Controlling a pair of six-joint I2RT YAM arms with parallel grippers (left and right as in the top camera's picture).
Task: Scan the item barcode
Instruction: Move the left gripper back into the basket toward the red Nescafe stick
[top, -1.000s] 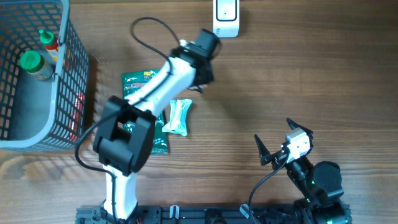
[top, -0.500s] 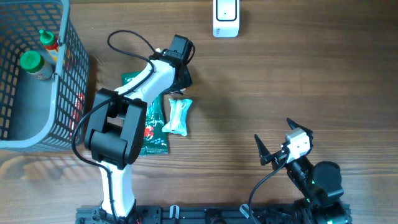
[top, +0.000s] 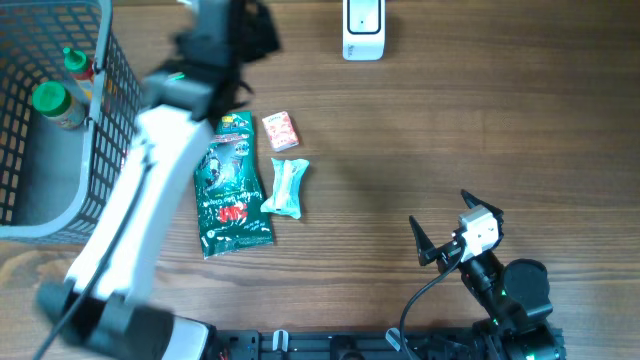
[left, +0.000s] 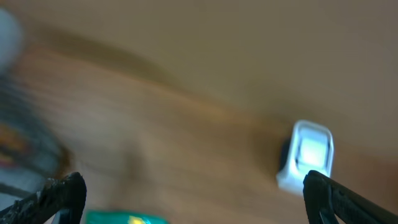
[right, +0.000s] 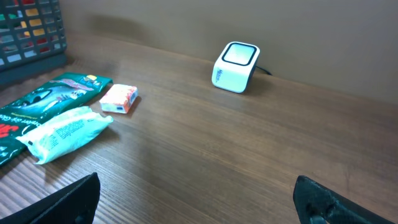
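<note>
Presently: small red-and-white box (top: 280, 131) on bench (top: 450, 120), 7 o'clock from white scanner (top: 362, 30), bare wood between. Green packet (top: 232, 185) at its 7 o'clock, mint pouch (top: 287, 188) at 6. Wire basket (top: 60, 200) at 9. Left hand (left: 193, 190) spread; right hand (top: 440, 215) spread, 4 o'clock.

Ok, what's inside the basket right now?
In the basket, a green-capped jar and a green-capped bottle lie near its far corner; the left arm hides part of its right side.
</note>
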